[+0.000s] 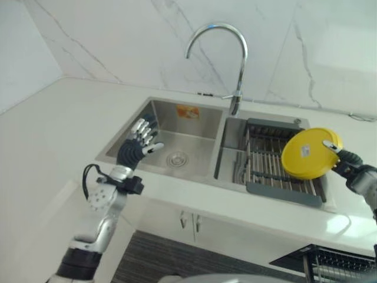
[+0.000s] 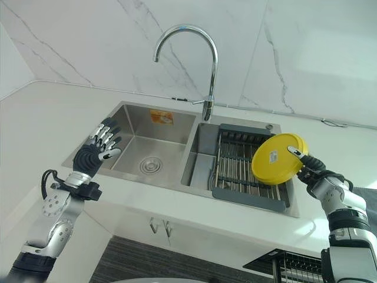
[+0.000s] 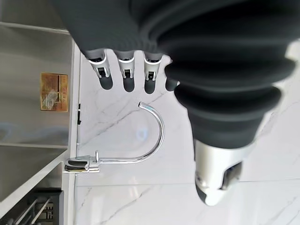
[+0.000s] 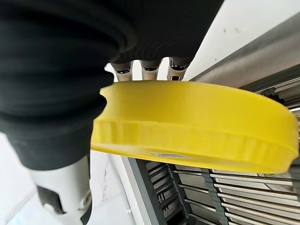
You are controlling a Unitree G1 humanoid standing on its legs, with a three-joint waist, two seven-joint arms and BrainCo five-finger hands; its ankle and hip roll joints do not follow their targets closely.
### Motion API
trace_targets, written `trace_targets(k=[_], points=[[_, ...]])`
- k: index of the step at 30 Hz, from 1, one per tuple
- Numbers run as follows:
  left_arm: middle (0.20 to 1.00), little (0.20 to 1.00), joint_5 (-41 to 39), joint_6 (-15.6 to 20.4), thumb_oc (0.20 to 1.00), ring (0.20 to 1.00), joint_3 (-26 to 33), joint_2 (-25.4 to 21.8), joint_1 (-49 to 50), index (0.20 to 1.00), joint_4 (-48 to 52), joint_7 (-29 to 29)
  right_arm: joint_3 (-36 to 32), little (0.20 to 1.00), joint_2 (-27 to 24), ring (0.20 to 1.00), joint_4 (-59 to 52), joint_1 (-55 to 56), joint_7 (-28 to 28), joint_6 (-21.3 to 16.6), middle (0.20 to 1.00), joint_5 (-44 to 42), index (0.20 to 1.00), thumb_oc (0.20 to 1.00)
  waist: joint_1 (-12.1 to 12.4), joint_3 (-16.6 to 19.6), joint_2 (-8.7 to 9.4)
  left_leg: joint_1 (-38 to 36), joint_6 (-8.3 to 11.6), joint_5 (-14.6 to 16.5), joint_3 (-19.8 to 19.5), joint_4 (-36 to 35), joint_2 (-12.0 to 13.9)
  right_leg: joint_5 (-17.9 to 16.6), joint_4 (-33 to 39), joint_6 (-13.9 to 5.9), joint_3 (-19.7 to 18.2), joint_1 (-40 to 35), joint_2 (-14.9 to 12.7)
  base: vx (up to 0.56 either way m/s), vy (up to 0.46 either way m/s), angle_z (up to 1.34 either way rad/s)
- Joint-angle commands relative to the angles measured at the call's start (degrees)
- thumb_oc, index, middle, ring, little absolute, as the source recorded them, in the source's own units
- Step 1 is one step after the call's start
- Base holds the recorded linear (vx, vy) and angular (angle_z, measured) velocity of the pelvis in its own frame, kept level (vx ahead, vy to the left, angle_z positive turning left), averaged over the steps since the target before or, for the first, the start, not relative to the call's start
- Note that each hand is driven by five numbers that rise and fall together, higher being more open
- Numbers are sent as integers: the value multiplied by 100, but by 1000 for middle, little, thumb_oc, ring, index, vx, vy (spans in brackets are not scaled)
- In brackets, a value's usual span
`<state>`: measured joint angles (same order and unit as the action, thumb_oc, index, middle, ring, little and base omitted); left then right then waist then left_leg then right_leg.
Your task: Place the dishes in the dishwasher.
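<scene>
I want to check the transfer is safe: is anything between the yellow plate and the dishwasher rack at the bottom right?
Nothing visible. The right hand holds the yellow plate over the sink's drying rack; toward the dishwasher rack below lies bare white counter edge.

Kitchen, double steel sink in white countertop, gooseneck faucet, marble-look wall, cabinet doors below
</scene>
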<state>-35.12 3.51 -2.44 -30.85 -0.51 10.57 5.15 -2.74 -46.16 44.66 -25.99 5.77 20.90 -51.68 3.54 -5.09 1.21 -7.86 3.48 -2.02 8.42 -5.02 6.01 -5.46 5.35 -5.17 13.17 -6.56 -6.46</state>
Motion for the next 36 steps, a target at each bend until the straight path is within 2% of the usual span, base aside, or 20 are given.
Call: trace_targets(k=[1,18,19,20,25,30,33,36], points=[[1000,1000,-278,193,1000,1000,-172,-329,-606,1000,60,-32,259,1000,-395,1000,309,-879,89,-132,1000,71,1000,1000,222,61,199,-80,126,406,-29,2,92,525,-35,-204,261,-356,-148,0,0,0],[1000,1000,-312,155,1000,1000,-230,-356,-626,1000,24,-10,415,1000,-462,1000,703,-1148,300,-88,1000,330,1000,1000,296,75,193,-96,115,417,-87,2,63,536,-35,-198,273,-387,-146,2,0,0],[1000,1000,-301,163,1000,1000,-235,-346,-617,1000,15,3,456,536,-476,536,730,-1174,275,-167,536,421,536,536,304,75,194,-94,118,414,-84,2,65,534,-35,-204,278,-388,-150,0,0,0],[1000,1000,-303,144,1000,1000,-243,-349,-612,1000,34,-3,501,200,-486,200,722,-1196,247,-241,200,551,200,200,310,73,197,-94,116,414,-85,2,63,533,-35,-204,279,-387,-150,0,0,0],[1000,1000,-290,210,1000,1000,-288,-327,-553,1000,-8,24,643,200,-488,200,524,-1307,138,-458,200,486,200,200,313,57,197,-93,114,410,-102,2,61,518,-35,-203,268,-376,-152,0,0,0],[1000,1000,-336,195,1000,1000,-326,-307,-530,1000,15,27,515,200,-258,200,492,-1366,-339,-600,200,33,200,200,339,50,164,-99,109,418,-106,2,65,529,-35,-202,261,-389,-153,0,0,0],[1000,1000,-312,216,1000,1000,-350,-233,-481,1000,52,30,367,200,-22,200,240,-1323,-698,-866,200,-259,200,200,341,44,139,-95,106,419,-109,2,72,526,-35,-200,247,-381,-156,0,0,0],[1000,1000,-339,258,1000,1000,-385,-229,-488,1000,15,40,286,200,119,200,146,-1289,-798,-1088,200,-510,200,200,336,42,129,-110,103,429,-94,2,77,528,-35,-205,253,-386,-161,0,0,0]])
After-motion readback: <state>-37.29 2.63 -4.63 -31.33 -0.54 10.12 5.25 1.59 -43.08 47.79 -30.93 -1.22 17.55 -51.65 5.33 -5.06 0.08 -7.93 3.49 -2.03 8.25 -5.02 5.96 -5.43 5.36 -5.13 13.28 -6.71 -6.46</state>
